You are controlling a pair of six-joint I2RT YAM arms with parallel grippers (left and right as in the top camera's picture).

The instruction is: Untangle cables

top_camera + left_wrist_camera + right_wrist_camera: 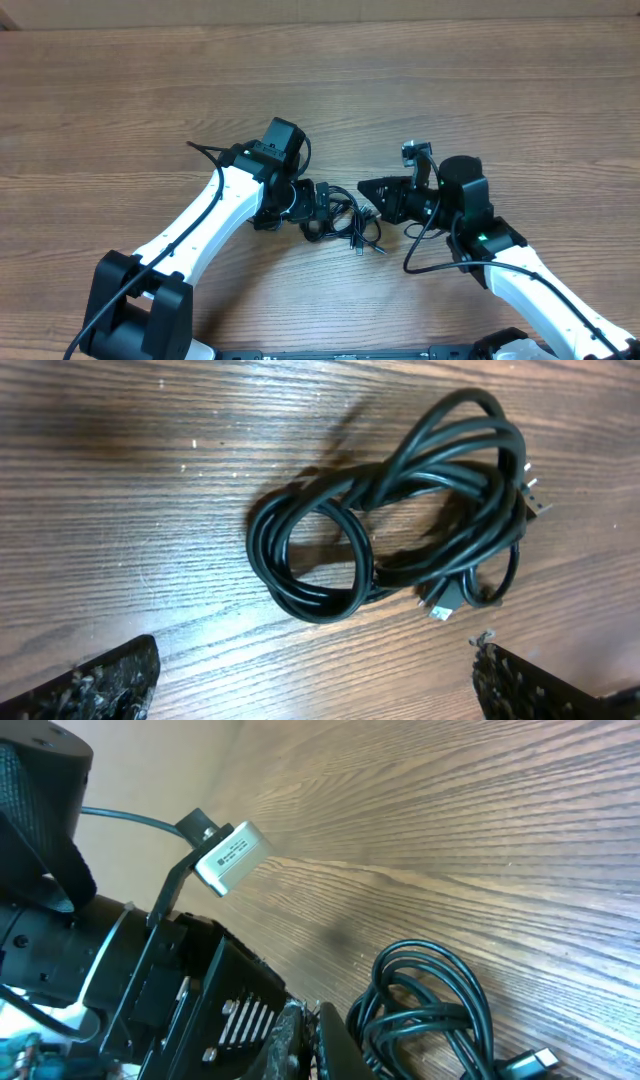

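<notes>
The bunch of thin black cords with small silver plug ends (pixel 348 222) is lying in tangled loops on the brown wood-grain tabletop (pixel 150 90), between the two arms. The left gripper (pixel 325 208) is hovering at one side of the bunch (pixel 370 485) — its fingers (pixel 100 680) are standing wide apart and touching no cord. The right gripper (pixel 364 187) is sitting at the opposite side; its fingers (pixel 300 1040) are pressing together just beside the bunch (pixel 425 952) — whether a cord is pinched between them cannot be determined.
</notes>
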